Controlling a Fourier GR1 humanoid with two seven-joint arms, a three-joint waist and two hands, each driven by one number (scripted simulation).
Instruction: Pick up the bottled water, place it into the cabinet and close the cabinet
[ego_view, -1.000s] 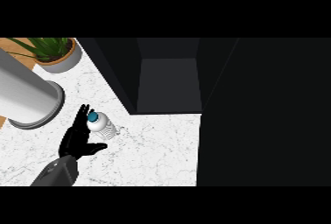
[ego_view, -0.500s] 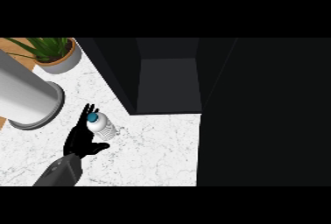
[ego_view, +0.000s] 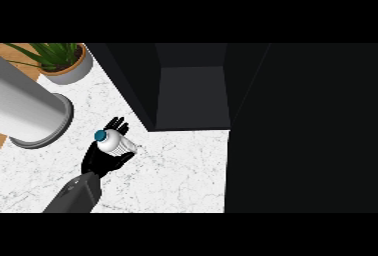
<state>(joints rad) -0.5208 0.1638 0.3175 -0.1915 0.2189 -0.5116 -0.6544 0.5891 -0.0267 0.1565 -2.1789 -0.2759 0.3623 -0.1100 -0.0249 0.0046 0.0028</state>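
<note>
1. Left hand (ego_view: 102, 159) over the white marble counter (ego_view: 177, 170). Its grey forearm (ego_view: 74, 195) enters from the lower edge, left of centre.
2. Bottle (ego_view: 118, 143) sits in that hand. It is a white body with a teal cap (ego_view: 100, 134), and the cap end tips toward the left of the fingers.
3. Fingers (ego_view: 117, 123) run up behind the bottle, with their tips showing just past its upper side. Thumb (ego_view: 125, 157) lies against the bottle's lower right side. The hand is still open round the bottle, which is between fingers and thumb.
4. Cannot tell whether the bottle's base touches the counter or is clear of it. The hand hides the underside.
5. Cabinet (ego_view: 192, 95) is up and to the right of the fingertips. It is dark and stands open, with a grey inner floor showing. Its near left corner is just beside the fingertips and not touching them. The bottle is outside it, over the counter.
6. Grey cylinder (ego_view: 26, 112), large and wide-rimmed, is to the left of the fingers. It is near them, with a strip of counter between.
7. Potted plant (ego_view: 65, 62), green leaves in a grey pot, is well beyond the fingertips, up and to the left, behind the cylinder.
8. To the right of the thumb is bare marble, then the dark cabinet front.
</note>
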